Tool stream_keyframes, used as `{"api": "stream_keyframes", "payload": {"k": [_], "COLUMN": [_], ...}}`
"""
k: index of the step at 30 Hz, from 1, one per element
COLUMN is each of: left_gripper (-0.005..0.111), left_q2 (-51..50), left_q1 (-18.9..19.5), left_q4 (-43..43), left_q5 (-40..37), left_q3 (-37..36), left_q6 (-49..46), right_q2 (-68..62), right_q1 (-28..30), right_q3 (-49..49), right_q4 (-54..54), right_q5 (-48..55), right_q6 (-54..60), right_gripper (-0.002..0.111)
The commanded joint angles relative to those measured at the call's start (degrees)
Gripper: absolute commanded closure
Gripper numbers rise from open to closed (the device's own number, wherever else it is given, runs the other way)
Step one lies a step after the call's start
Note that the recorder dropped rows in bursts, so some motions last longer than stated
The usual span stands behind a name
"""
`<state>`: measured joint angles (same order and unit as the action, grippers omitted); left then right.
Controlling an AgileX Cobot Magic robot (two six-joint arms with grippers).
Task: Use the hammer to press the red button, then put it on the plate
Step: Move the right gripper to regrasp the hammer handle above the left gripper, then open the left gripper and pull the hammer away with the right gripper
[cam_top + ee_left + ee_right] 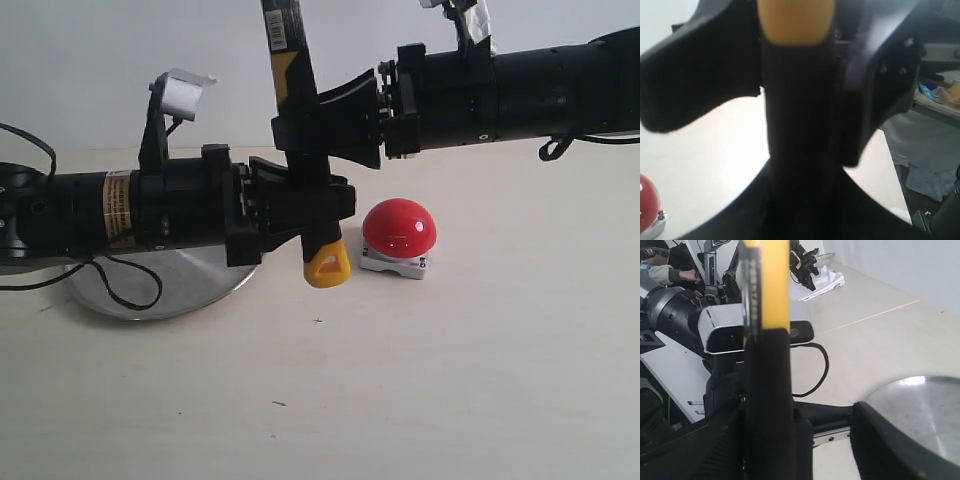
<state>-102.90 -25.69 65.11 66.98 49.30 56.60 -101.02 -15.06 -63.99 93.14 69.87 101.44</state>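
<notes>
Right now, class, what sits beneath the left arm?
The silver plate rests on the table under the left arm. Its near part shows; the arm covers the rest.

From my screens I counted one hammer (290, 80), one red button (399, 228) and one plate (190, 285). Two grippers were in shot as well (a left gripper (340, 200) and a right gripper (305, 125), one from each side).

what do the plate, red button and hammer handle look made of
Plate: likely metal, silvery with a bright sheen.
Red button: probably plastic, a glossy dome with soft highlights.
Hammer handle: matte black and yellow, rubber or plastic, cannot tell which.
</notes>
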Motion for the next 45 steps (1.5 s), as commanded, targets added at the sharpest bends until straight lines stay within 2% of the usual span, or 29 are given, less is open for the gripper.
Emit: {"api": "stream_keyframes", "payload": {"k": [1,6,12,18,20,23,26,27,33,37,45], "left_gripper": [0.107,0.107,0.107,0.107,0.107,0.107,0.107,0.107,0.106,0.093,0.05], "left_q2": [1.23,1.13,0.9,0.9,0.9,0.9,0.9,0.9,0.9,0.9,0.9], "left_q1": [-0.74,-1.1,-3.49,-3.49,-3.49,-3.49,-3.49,-3.49,-3.49,-3.49,-3.49], "left_q4": [-2.22,-1.89,-3.59,-4.35,-3.93,-3.93,-3.93,-3.93,-4.12,-4.12,-4.12], "left_q5": [2.99,2.99,2.99,2.99,2.99,2.99,2.99,2.99,2.99,2.99,2.99], "left_q3": [1.49,1.49,1.49,1.49,1.49,1.49,1.49,1.49,1.49,1.49,1.49], "left_q6": [0.61,0.61,-0.69,-0.79,-0.35,0.4,0.92,0.95,0.95,1.18,1.69], "right_q2": [-0.4,-0.4,-0.4,-0.4,-0.4,-0.4,-0.4,-0.4,-0.4,-0.4,-0.4], "right_q1": [-0.22,-0.22,-0.22,-0.22,-0.22,-0.22,-0.22,-0.22,-0.22,-0.22,-0.22], "right_q3": [-0.43,-0.43,-0.43,-0.43,-0.43,-0.43,-0.43,-0.43,-0.43,-0.43,-0.43], "right_q4": [1.36,3.23,4.06,4.37,4.84,4.94,4.83,4.83,5.31,5.43,5.27], "right_q5": [0.1,0.1,0.1,0.1,0.1,0.1,0.1,0.1,0.1,0.1,0.1], "right_q6": [0.24,0.35,0.73,0.75,0.75,0.75,0.4,0.21,0.38,0.38,0.38], "right_gripper": [0.05,0.05,0.05,0.056,0.062,0.08,0.105,0.108,0.108,0.108,0.108]}}
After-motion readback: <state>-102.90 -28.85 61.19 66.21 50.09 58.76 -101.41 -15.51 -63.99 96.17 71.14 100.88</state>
